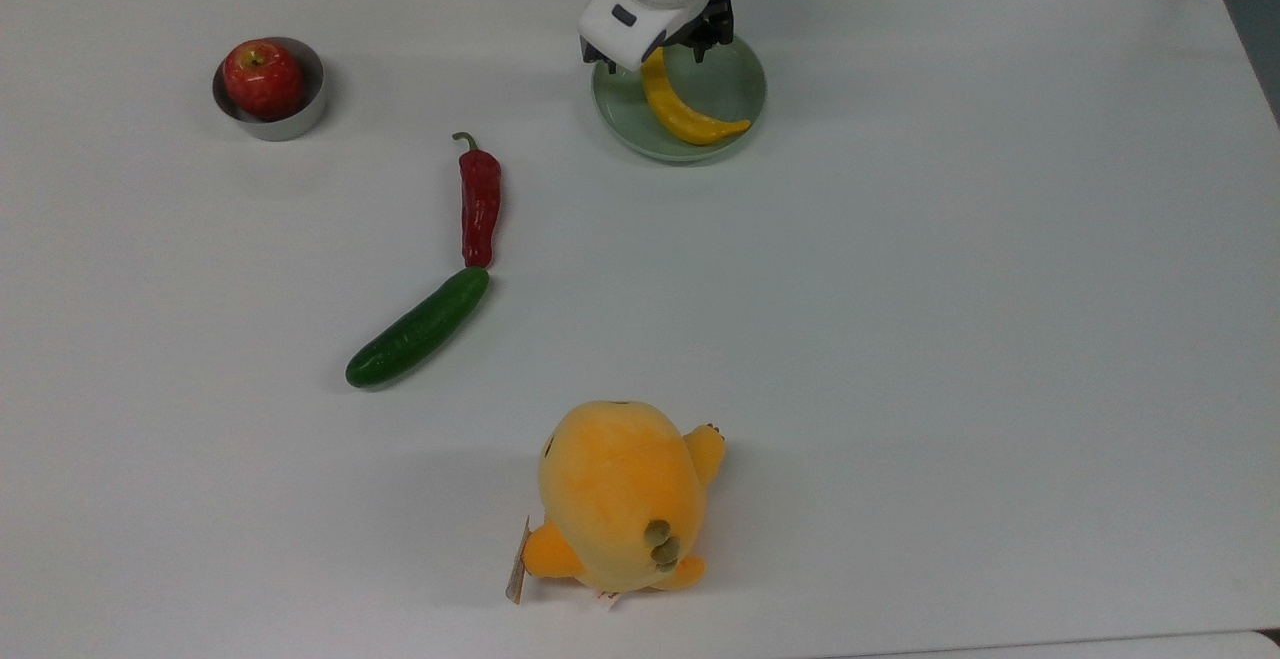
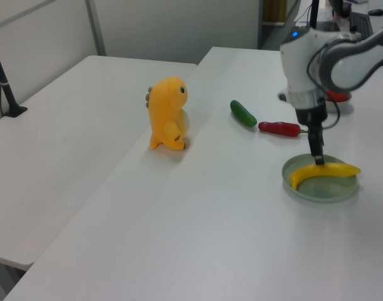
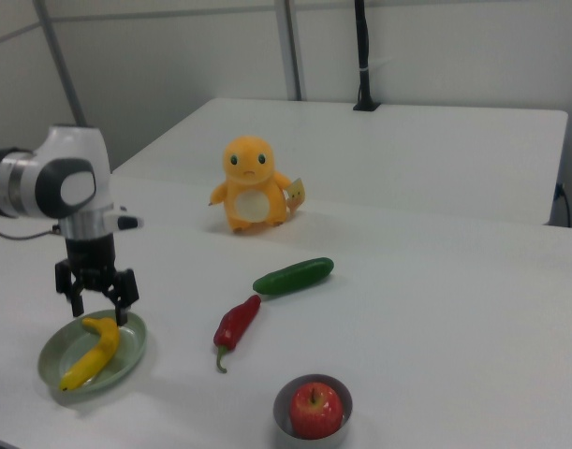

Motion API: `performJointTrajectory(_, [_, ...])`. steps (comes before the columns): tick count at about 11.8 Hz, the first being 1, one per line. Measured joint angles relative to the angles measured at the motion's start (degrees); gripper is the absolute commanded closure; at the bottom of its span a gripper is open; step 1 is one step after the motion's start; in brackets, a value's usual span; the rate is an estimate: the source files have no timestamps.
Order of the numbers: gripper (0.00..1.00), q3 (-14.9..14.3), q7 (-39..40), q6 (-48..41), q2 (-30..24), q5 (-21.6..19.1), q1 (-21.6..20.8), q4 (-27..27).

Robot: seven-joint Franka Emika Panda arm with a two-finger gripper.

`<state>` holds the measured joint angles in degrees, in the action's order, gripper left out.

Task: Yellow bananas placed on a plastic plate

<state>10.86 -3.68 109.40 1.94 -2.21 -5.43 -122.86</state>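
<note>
The yellow banana lies curved on the pale green plastic plate at the far side of the table in the top view. My gripper hangs just over the banana's far end, open, with one finger on each side and nothing gripped. In the right view the gripper stands spread above the banana, which rests inside the plate. In the left view the fingers point straight down at the banana on the plate.
A red apple sits in a small steel bowl at the top view's far left. A red chili and a cucumber lie end to end mid-table. An orange-yellow plush toy stands near the front edge.
</note>
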Motion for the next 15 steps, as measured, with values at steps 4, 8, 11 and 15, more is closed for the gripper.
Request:
performJointTrajectory(4, [0.0,-2.98,-0.06,-12.03,-4.36,0.0,2.29,14.9])
performJointTrajectory(8, [0.0,-10.12,0.09,-15.39,-5.49,0.0,2.5,22.92])
performJointTrajectory(11, [0.0,-10.91,0.25,-10.4,-5.36,0.02,3.26,23.25])
performJointTrajectory(15, [0.0,-13.81,5.81,-4.97,-5.21,0.03,3.94,23.26])
